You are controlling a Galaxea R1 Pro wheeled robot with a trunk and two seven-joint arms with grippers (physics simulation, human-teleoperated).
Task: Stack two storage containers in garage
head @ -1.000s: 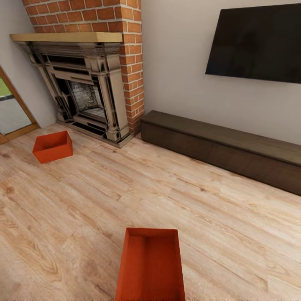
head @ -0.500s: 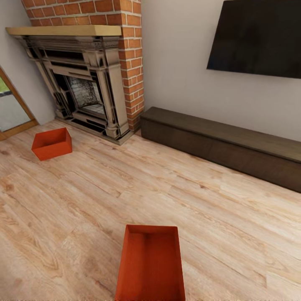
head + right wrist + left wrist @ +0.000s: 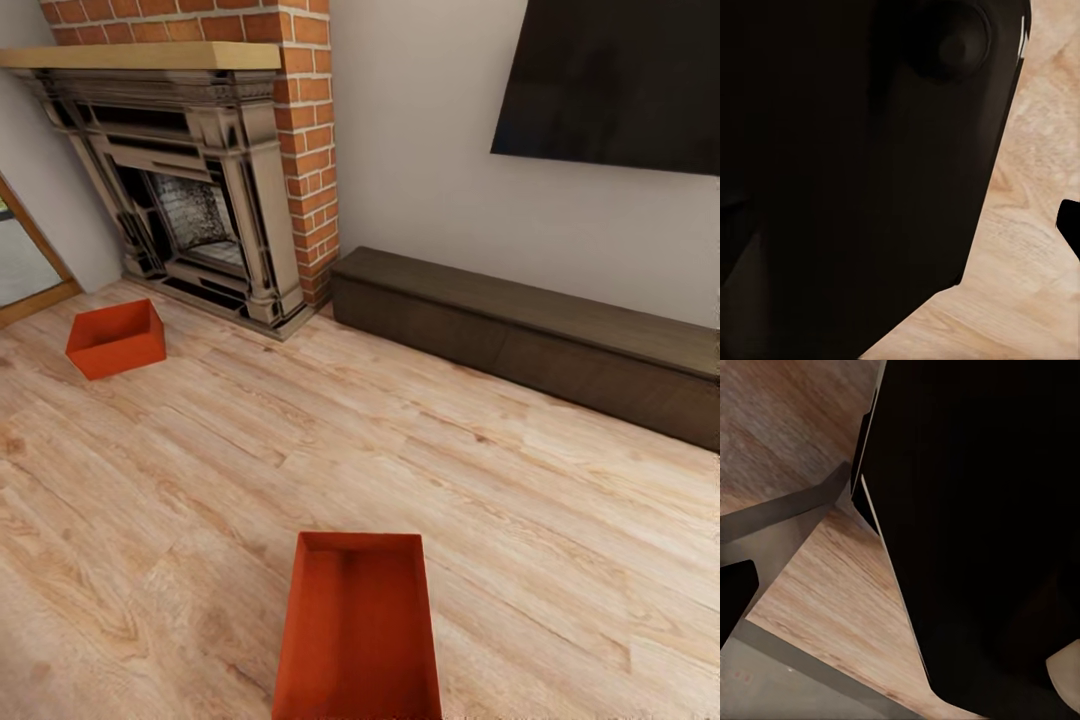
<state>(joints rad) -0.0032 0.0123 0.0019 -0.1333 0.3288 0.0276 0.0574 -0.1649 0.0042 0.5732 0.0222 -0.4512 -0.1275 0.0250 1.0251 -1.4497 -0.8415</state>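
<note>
Two orange-red open-top storage containers stand on the light wood plank floor of the living room. The near container (image 3: 358, 630) lies close in front of me at the bottom centre of the head view, its long side pointing away and its inside empty. The far container (image 3: 115, 338) rests at the left, just before the ornate dark fireplace (image 3: 190, 200). In both wrist views a dark part of my own body (image 3: 975, 525) (image 3: 847, 172) is close up, with plank floor beyond it.
A red brick chimney (image 3: 305, 130) rises beside the fireplace. A long low dark-brown bench (image 3: 530, 335) runs along the white wall under a black TV (image 3: 610, 85). A wood-framed glass door (image 3: 25, 270) is at the far left. Open plank floor (image 3: 300, 440) separates the containers.
The whole head view has shifted slightly, so the camera has moved a little nearer the fireplace wall. Both containers stay where they were on the floor.
</note>
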